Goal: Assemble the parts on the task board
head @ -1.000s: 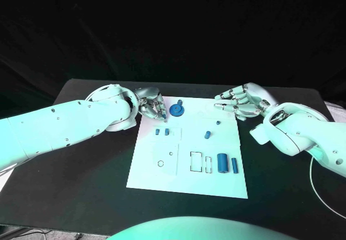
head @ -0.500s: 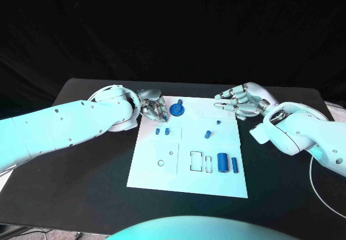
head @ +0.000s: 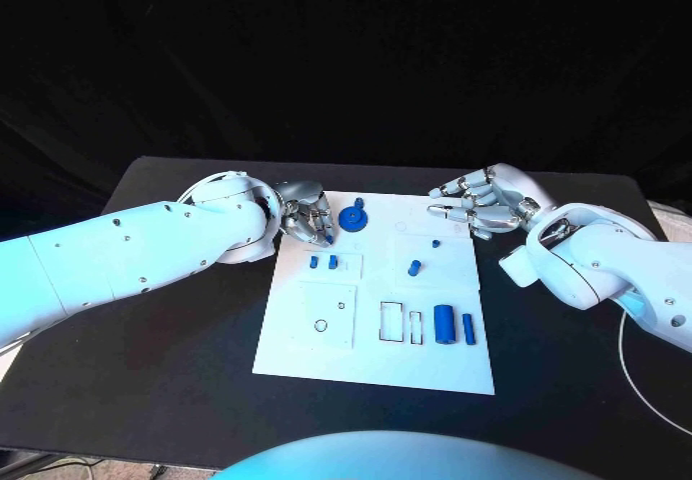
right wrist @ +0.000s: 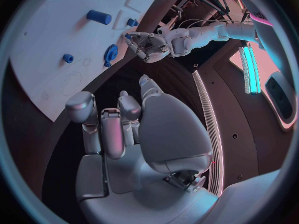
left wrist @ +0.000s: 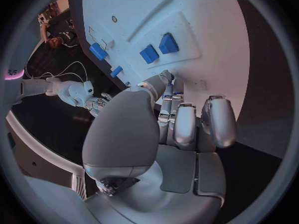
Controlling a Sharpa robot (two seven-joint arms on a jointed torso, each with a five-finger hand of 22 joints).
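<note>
L hand: fingers curled in at the board's far-left corner, small blue part held at the fingertips; gear lies just beside. R hand: fingers half-curled, apart, empty, held above the far-right corner. Parts lie loose across the board; some outlines unfilled. Assembly judged early, most fitting outstanding.

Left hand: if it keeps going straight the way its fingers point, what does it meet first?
Most likely the surface of the task board, just below the fingertips; the left hand points mostly down toward it. Height above the board is unclear.
</note>
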